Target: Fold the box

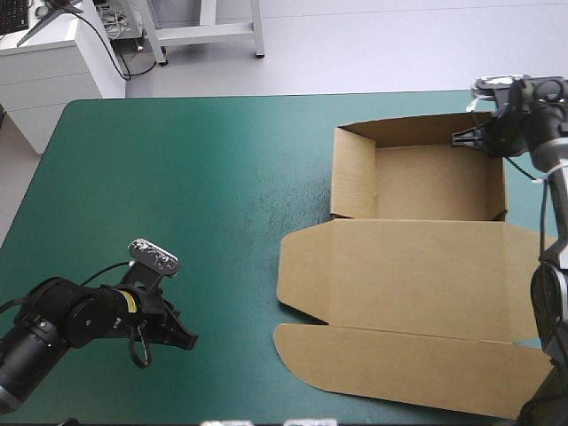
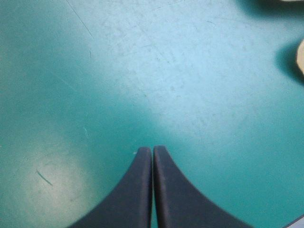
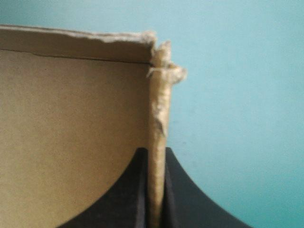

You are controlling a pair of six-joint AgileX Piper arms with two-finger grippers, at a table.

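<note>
At about two o'clock on the table, reading twelve as the far edge, the box (image 1: 426, 266) stands as an open tray (image 1: 435, 182). Its lid (image 1: 417, 280) lies flat on the teal-green cover (image 1: 177, 195) and runs toward five o'clock, with the rounded tuck flap nearest the robot.

The right gripper (image 1: 469, 136) sits at the tray's one o'clock corner. In its wrist view the black fingers (image 3: 173, 190) are all but pressed together, pinching a brown wall (image 3: 156, 109) edge-on. Just ahead of them that wall meets a second wall at a frayed corner. Which of the two walls is pinched cannot be told from above.

The left gripper (image 1: 182, 339) hangs at about eight o'clock, well apart from the box. Its jaws are pressed together in a pointed arch over bare cover and hold nothing.

The step in hand looks like shifting the whole box by its pinched wall. The tray's wall at nine o'clock seems to lean outward somewhat, so the tray is probably not yet fully squared.

The next move calls for a gentle, steady pull on the pinched wall rather than a push. The board is already frayed at the corner, and the light tray could lift. It may help to bring the left gripper across toward three o'clock to steady the tray or the lid.
</note>
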